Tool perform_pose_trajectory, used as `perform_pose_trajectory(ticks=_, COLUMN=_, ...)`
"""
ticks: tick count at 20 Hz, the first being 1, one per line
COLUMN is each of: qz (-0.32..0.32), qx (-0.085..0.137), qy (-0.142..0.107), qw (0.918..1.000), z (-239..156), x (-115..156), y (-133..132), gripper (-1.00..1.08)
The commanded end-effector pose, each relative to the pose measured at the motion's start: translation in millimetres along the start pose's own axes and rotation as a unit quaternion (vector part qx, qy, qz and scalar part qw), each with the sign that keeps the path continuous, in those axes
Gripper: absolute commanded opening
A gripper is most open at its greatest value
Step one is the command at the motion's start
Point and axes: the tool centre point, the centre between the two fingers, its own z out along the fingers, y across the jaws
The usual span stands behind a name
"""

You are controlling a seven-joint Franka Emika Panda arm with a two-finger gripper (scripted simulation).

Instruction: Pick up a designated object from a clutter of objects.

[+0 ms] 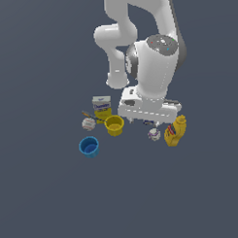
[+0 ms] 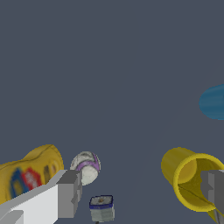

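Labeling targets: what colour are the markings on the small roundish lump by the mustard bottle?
Purple bands on the white lump; clearest in the wrist view.

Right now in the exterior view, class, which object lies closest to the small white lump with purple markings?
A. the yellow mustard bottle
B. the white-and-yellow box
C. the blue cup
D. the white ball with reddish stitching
A: the white-purple lump sits just beside the mustard bottle, while the other three lie farther off toward the exterior view's left.

My own hand hides my fingertips in the exterior view. In the wrist view the blue cup (image 2: 214, 103), the mustard bottle (image 2: 26, 173) and my far finger (image 2: 214, 190) run off the frame's edges.
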Motion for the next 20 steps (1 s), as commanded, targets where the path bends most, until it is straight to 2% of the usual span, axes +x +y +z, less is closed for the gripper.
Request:
perform_pose_trajectory(ticks=1, qz=0.02, qx=0.0, qy=-0.001, qw=0.9998, z=15.8, x=-6.6, y=-11.0, gripper=1.0)
perform_pose_trajectory(ticks=11, qz=0.097, qx=0.002, qy=-0.005, qw=0.9953, z=75.2, x=-39.4, y=-50.1, gripper=1.0)
perform_pose_trajectory(ticks=20, qz=0.141, qx=0.004, qy=-0.009, qw=0.9899, z=108.0, x=-63.2, y=-70.2, gripper=1.0)
